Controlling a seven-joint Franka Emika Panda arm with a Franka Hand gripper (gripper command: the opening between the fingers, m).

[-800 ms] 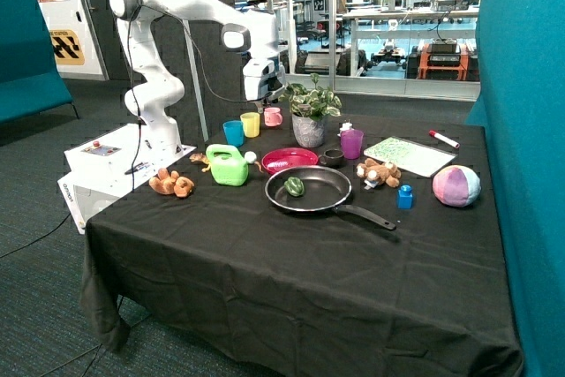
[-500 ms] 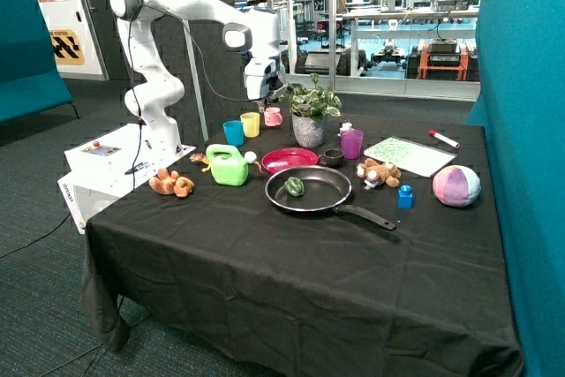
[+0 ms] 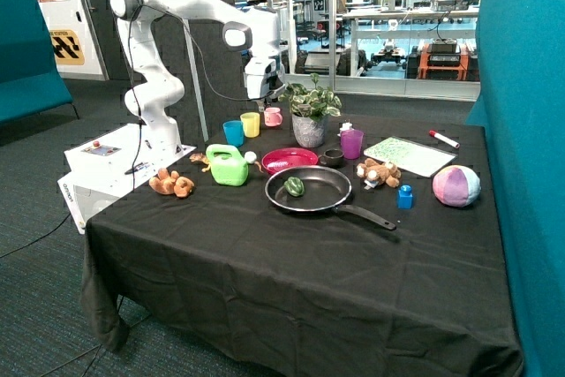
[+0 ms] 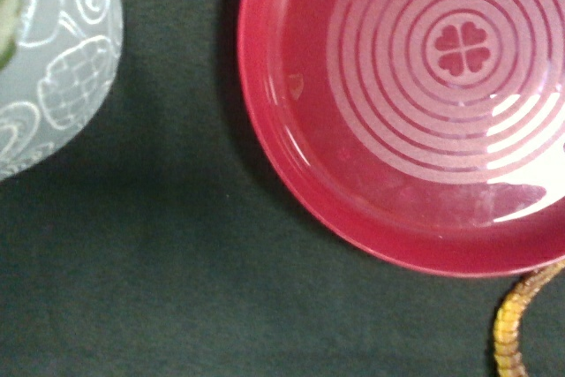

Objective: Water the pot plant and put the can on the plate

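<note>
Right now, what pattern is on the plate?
Concentric rings around a four-heart clover on the red-pink plate; wrist view shows it best.

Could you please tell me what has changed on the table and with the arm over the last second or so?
Very little: the gripper has partly closed and hangs above the table near the cups. It holds nothing. The can stands where it was beside the plate, which is bare, and the frying pan has not moved.
</note>
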